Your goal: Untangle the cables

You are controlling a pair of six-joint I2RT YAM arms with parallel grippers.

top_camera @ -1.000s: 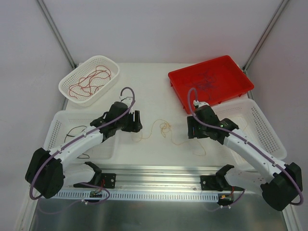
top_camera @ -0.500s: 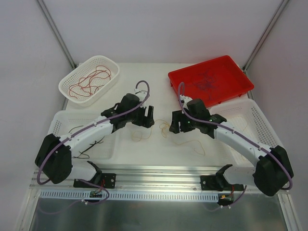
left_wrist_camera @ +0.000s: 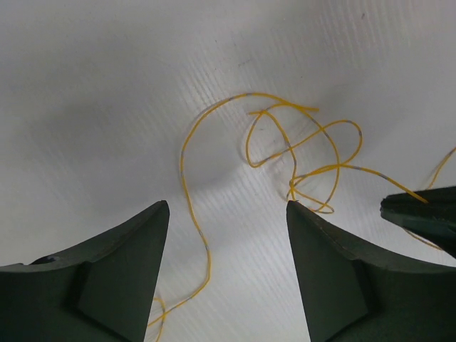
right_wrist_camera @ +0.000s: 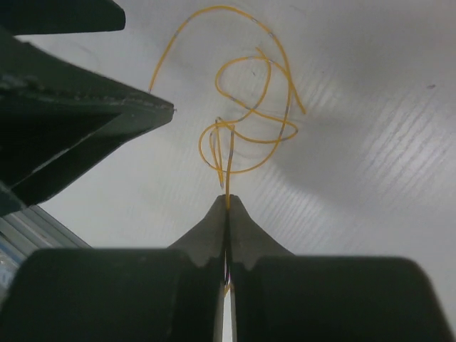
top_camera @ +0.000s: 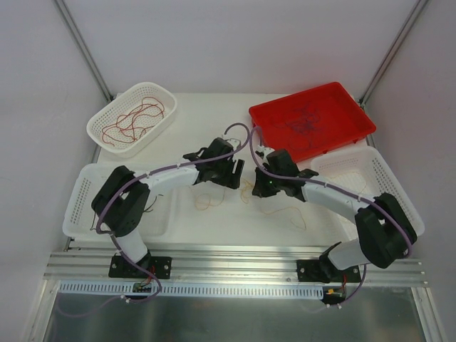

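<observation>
A thin yellow cable (top_camera: 246, 191) lies in loose tangled loops on the white table, between the two arms. In the left wrist view the yellow cable (left_wrist_camera: 285, 146) curls ahead of my left gripper (left_wrist_camera: 226, 206). That gripper is open, one strand runs down between its fingers, and it touches nothing. My right gripper (right_wrist_camera: 227, 199) is shut on a strand of the yellow cable (right_wrist_camera: 246, 114), which comes straight out of its tips into the loops. In the top view my left gripper (top_camera: 235, 178) and right gripper (top_camera: 258, 191) face each other closely across the tangle.
A white basket (top_camera: 107, 121) at the back left holds red cables. The red tray (top_camera: 342, 100) at the back right holds dark cables. A long white tray (top_camera: 85, 185) on the left holds a black cable. A white basket (top_camera: 385, 178) sits on the right.
Both arms have swung in toward the middle of the table and now meet over the yellow cable. The right gripper has shut on a strand. The left gripper stays open.
</observation>
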